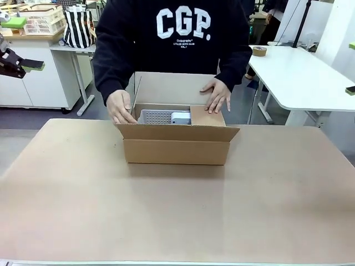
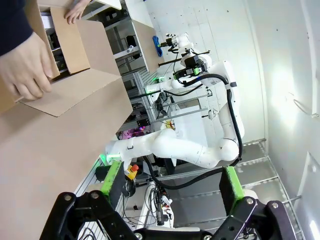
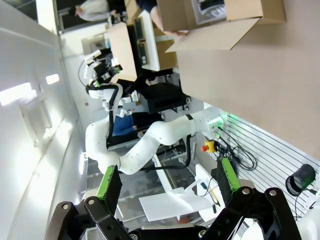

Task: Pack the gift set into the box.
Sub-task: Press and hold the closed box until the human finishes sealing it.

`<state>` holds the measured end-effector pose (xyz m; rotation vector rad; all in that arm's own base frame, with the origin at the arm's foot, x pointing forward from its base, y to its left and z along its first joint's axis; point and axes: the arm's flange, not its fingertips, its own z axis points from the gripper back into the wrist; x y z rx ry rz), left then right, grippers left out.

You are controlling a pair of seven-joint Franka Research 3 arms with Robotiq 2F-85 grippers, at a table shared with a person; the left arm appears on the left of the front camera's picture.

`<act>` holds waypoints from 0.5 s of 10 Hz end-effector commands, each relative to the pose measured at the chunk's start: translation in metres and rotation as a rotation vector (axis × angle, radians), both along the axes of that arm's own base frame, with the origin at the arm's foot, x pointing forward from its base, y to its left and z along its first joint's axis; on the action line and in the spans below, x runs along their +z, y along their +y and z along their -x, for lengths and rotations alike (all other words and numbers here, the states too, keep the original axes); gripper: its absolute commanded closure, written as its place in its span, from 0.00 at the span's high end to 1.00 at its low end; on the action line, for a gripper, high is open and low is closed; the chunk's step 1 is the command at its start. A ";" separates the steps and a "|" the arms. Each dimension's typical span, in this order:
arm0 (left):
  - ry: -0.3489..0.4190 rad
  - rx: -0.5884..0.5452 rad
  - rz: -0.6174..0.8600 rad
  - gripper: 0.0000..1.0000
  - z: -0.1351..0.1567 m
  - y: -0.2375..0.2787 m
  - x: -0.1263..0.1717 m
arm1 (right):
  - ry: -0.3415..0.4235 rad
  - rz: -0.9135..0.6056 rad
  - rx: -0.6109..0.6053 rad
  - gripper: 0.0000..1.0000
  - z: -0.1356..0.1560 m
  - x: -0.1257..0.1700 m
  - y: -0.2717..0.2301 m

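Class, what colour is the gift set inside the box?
The gift set is pale grey and white; clearest in front view.

White "CGP." on the person's dark sweatshirt, smaller print unreadable

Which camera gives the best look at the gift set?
Front view: the gift set lies visible inside the open box. The right wrist view catches a cropped edge of it; the left wrist view, mainly box flaps.

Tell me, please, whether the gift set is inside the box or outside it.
Inside: the gift set lies within the box, visible between its open top flaps in the front view.
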<state>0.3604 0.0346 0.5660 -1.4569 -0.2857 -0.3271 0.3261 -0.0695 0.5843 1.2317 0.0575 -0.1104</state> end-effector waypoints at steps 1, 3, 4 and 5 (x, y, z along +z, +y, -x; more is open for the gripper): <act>0.015 -0.008 -0.010 1.00 0.003 0.002 0.003 | -0.027 -0.020 0.009 1.00 0.000 0.002 0.000; 0.015 -0.008 -0.010 1.00 0.003 0.002 0.003 | -0.027 -0.020 0.009 1.00 0.000 0.002 0.000; 0.015 -0.008 -0.010 1.00 0.003 0.002 0.003 | -0.027 -0.020 0.009 1.00 0.000 0.002 0.000; 0.015 -0.008 -0.010 1.00 0.003 0.002 0.003 | -0.027 -0.020 0.009 1.00 0.000 0.002 0.000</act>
